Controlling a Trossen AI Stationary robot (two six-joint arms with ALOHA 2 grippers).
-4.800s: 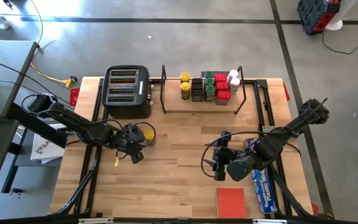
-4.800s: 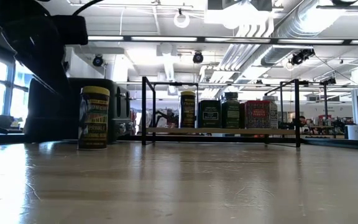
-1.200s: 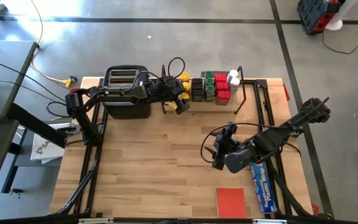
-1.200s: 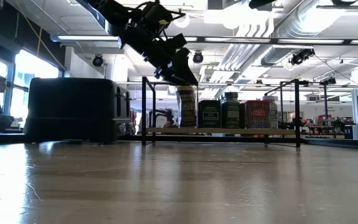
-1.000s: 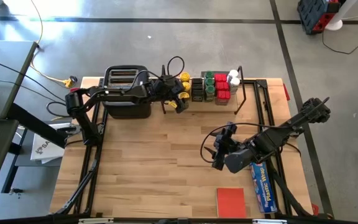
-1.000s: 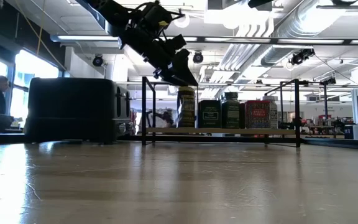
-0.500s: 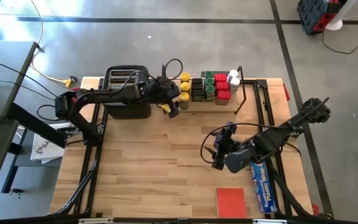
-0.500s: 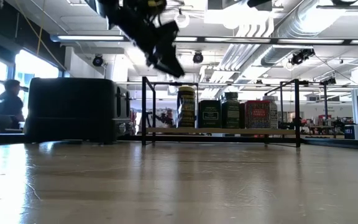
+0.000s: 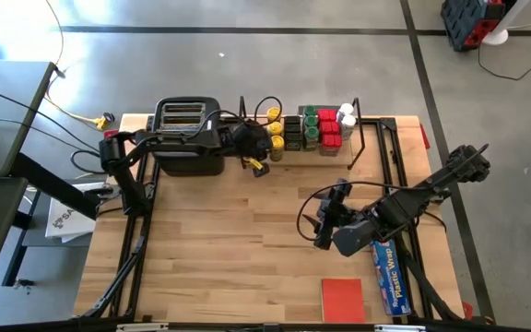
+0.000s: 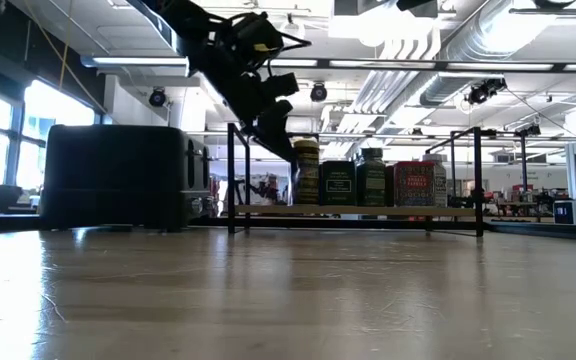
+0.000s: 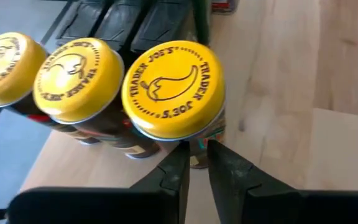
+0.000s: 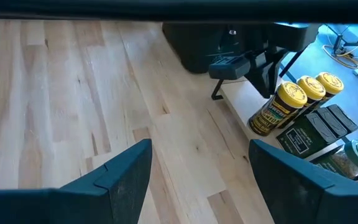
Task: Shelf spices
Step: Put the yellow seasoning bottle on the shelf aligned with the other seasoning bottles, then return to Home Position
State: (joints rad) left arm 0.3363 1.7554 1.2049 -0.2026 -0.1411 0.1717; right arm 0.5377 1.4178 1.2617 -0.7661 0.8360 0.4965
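Note:
The shelf (image 9: 344,159) stands at the table's far edge and carries the spices: three yellow-lidded jars (image 9: 275,129), black tins (image 9: 292,132), green-lidded jars (image 9: 311,124), red tins (image 9: 329,129) and white-lidded jars (image 9: 346,115). The nearest yellow-lidded jar (image 11: 174,90) stands upright on the shelf board (image 10: 368,211). My left gripper (image 11: 197,163) reaches over the toaster, slightly open, and sits beside that jar on its toaster side (image 10: 286,140). My right gripper (image 12: 201,180) is open and hovers over the table's right middle (image 9: 324,226), holding nothing. My left gripper's slightly parted fingertips (image 11: 180,158) stand at the side of the nearest yellow-lidded jar, just below its lid (image 11: 194,148). They slant down from the table's left. I cannot tell whether they touch it. The jar stands upright on the shelf board.
A black four-slot toaster (image 9: 189,136) stands left of the shelf, under my left arm. A long blue plastic-wrap box (image 9: 390,277) and a flat red square (image 9: 343,299) lie at the near right. Bare wood spreads across the table's middle and near left.
My left gripper rose off the top of the nearest yellow-lidded jar and drew back toward the toaster. It then came down again beside the jar on its toaster side. The jar stays upright on the shelf. My right arm kept still.

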